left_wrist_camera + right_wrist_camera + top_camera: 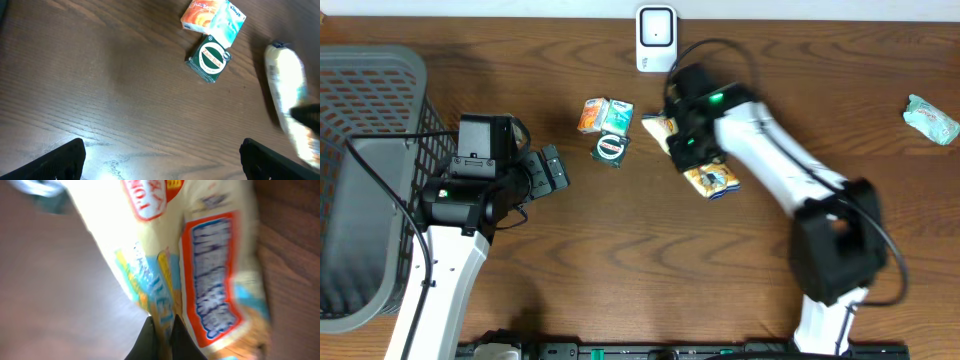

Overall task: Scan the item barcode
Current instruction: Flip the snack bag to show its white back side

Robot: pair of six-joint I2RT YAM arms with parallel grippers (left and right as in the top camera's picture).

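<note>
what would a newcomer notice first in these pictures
The right gripper is shut on a yellow snack packet mid-table, just below the white scanner at the far edge. Left of it lie three small packs, and a big grey basket fills the left side, next to the open left gripper.

On the table, the basket stands at the far left and the scanner at the back edge, near the middle. In front of the scanner, two small packs lie touching side by side, with a box just before them and the snack bag to their right. A lone packet lies well apart at the far right.
</note>
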